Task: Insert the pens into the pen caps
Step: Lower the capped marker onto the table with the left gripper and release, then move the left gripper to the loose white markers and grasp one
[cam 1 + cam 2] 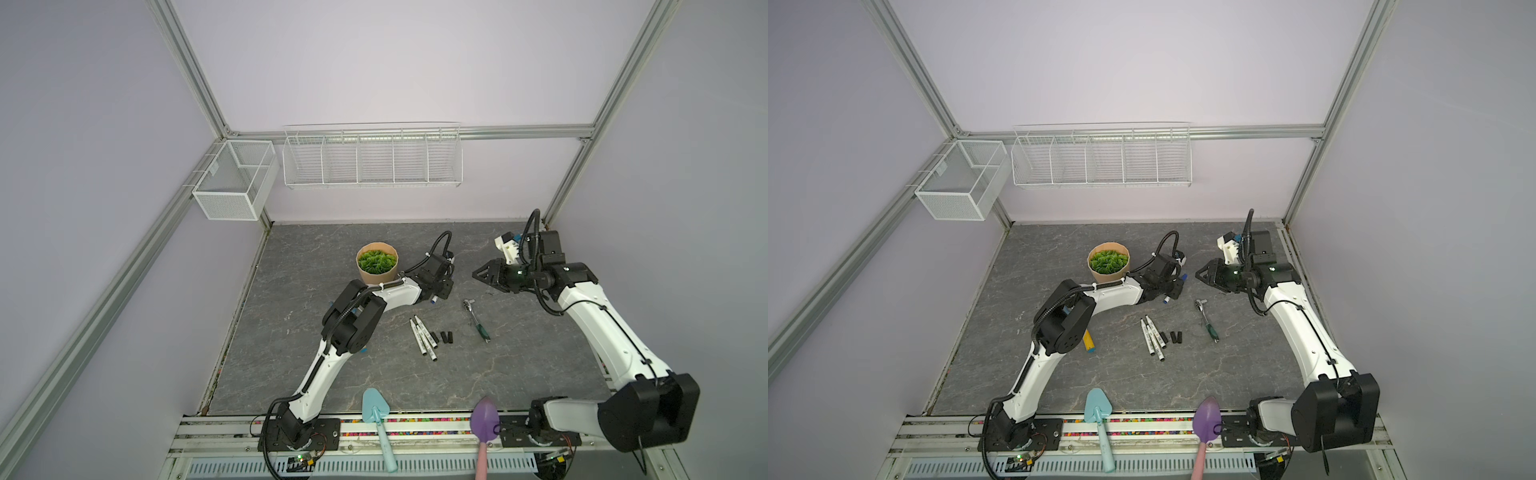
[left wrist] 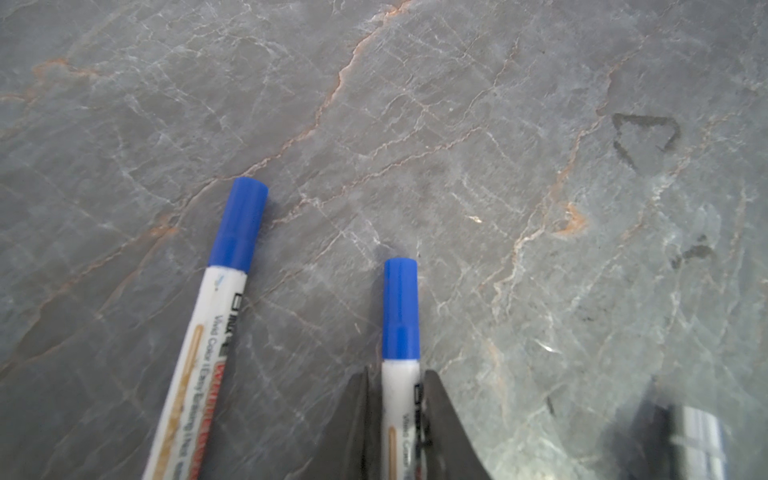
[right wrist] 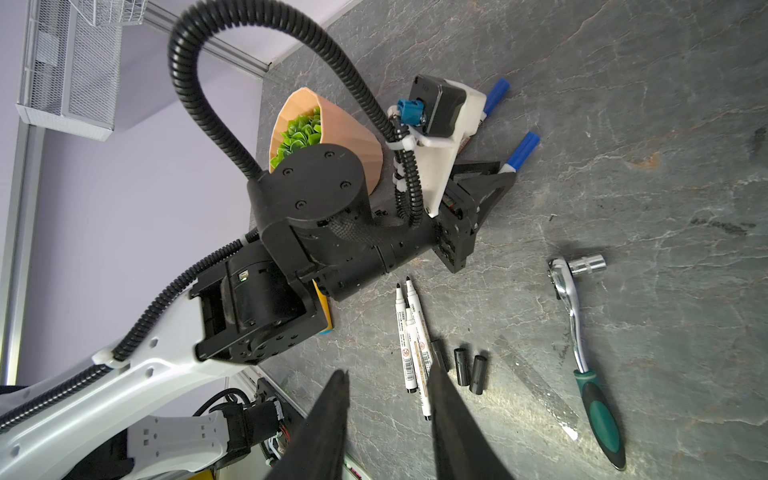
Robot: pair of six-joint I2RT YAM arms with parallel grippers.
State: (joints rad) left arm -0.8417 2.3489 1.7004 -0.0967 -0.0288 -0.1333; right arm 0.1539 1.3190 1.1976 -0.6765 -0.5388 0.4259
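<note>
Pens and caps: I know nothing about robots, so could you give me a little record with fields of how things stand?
capped: two blue-capped pens, lying side by side
left fingers: either side of one capped pen; whether they grip it is unclear
uncapped: three bare pens, lying together
loose: three black caps, right beside the bare pens
right fingers: open, empty
bystanders: ratchet, plant pot

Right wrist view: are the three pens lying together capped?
No, the three pens show bare black tips; the black caps lie loose beside them.
</note>
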